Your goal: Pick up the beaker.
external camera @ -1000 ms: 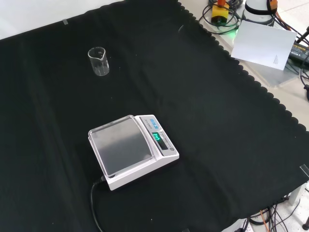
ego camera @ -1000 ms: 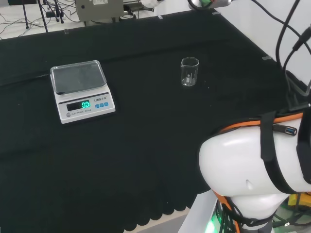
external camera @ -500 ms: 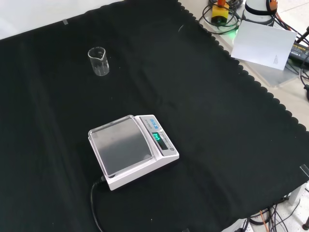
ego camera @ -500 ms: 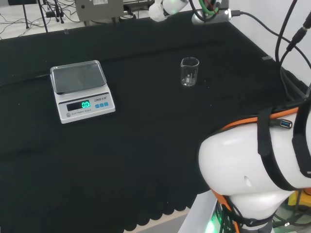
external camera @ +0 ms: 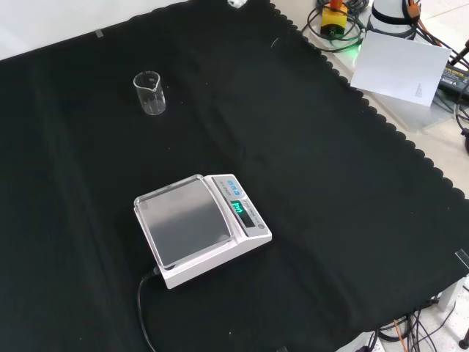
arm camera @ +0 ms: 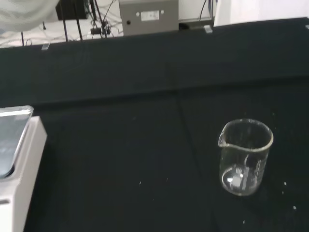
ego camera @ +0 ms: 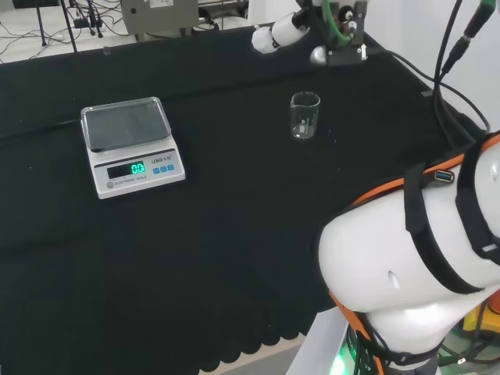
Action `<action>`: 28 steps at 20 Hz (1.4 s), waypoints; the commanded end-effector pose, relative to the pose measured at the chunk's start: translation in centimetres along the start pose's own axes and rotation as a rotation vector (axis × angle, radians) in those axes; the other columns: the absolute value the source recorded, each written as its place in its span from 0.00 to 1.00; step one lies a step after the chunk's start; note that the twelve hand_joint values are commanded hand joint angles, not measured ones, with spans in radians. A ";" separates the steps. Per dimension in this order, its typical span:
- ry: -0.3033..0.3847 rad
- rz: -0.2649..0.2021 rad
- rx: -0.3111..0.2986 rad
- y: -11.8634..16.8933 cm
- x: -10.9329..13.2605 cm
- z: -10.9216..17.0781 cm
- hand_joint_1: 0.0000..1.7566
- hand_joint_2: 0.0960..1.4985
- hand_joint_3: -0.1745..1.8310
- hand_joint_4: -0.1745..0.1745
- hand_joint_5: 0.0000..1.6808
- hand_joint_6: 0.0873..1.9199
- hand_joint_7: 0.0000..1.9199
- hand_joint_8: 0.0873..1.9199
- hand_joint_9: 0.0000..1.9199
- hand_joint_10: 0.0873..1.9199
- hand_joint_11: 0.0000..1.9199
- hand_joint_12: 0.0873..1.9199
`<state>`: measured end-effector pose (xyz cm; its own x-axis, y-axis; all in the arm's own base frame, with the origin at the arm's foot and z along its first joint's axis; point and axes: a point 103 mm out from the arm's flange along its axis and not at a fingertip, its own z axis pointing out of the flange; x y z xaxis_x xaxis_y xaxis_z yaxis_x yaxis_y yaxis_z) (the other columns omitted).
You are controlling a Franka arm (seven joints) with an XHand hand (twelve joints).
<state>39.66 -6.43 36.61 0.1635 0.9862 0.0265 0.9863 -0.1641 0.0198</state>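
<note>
1. The beaker [ego camera: 305, 116] is seen upright on the table [ego camera: 234, 219], apart from the scale [ego camera: 131, 144].
2. The hand [ego camera: 275, 37] is raised beyond it in the head view; nothing is held, and its finger spread cannot be told.
3. A descent toward the beaker is judged necessary.

Black cloth [external camera: 308, 147] with a scalloped edge covers the bench. In the front view, a white sheet [external camera: 399, 64] lies at upper right on the pale benchtop, with cables [external camera: 333, 26] beside it. In the head view, a grey metal box [ego camera: 160, 14] and floor cables [ego camera: 31, 31] sit at top left.
</note>
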 end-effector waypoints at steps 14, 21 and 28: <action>0.027 0.121 0.170 9.4 -11.1 12.8 0.35 0.42 0.13 0.73 0.00 0.00 0.00 0.11 0.03 0.40 0.00 0.63; 0.042 0.090 0.192 10.7 -9.9 16.5 0.35 0.42 0.13 0.75 0.00 0.00 0.00 0.08 0.02 0.40 0.00 0.62; 0.048 0.060 0.212 12.3 -8.4 19.3 0.35 0.42 0.12 0.77 0.00 0.00 0.00 0.07 0.02 0.40 0.00 0.62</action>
<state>48.39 -17.16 19.14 0.2564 0.9656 0.0435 0.9475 -0.2422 -0.2086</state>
